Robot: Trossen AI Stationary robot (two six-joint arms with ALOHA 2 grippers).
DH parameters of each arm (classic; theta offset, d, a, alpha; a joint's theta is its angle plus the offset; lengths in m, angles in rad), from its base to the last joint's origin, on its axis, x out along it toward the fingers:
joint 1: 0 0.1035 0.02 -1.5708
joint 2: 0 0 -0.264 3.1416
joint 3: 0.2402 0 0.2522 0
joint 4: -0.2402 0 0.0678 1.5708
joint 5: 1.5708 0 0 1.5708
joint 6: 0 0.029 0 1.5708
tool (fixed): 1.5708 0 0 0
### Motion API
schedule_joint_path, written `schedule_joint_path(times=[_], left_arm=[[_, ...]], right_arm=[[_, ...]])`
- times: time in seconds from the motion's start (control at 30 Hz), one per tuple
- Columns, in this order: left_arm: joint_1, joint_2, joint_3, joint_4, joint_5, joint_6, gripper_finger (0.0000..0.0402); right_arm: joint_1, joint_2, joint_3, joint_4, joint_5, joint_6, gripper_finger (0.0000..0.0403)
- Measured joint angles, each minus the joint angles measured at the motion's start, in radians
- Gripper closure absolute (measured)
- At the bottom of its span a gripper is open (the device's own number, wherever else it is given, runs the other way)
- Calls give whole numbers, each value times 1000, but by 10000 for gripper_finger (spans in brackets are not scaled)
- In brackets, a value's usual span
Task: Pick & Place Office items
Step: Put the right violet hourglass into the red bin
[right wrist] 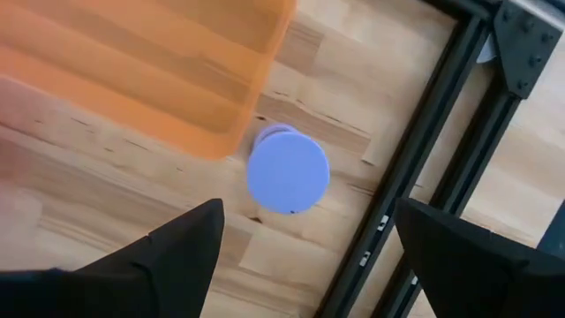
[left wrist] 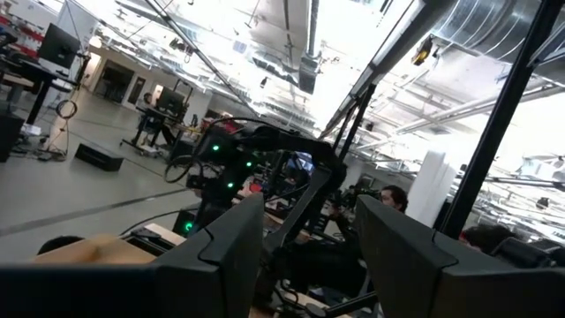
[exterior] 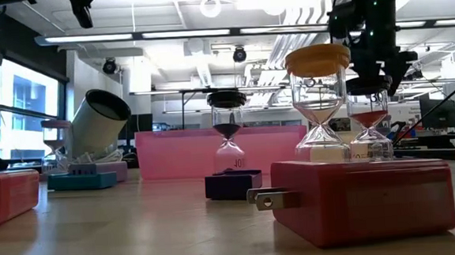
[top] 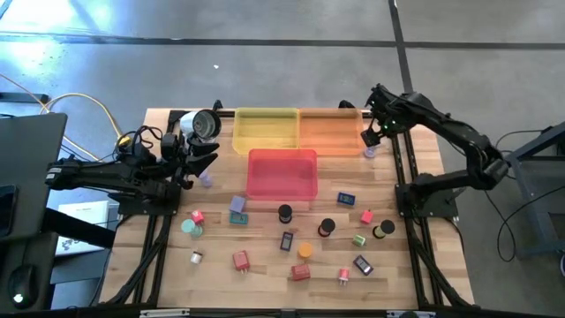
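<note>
Three trays sat at the back of the table [top: 265,283]: two side by side along the far edge [top: 265,129] [top: 330,129], the third [top: 282,172] just in front of their junction. A round silver-rimmed object [top: 204,124] lay left of the back-left tray. The office items [top: 291,231] were scattered across the front half of the table, in front of the third tray. One cylinder [right wrist: 288,170] stood apart, just beside the back-right tray's right front corner, under the right tool [top: 378,131]. The left tool [top: 201,159] was at the table's left rear, near the round object.
</note>
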Motion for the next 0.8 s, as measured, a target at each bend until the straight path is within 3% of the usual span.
schedule_joint_path(times=[0.8], left_arm=[[22,0,0,0,0,0,224]], right_arm=[[-41,133,0,44,-31,-54,82]])
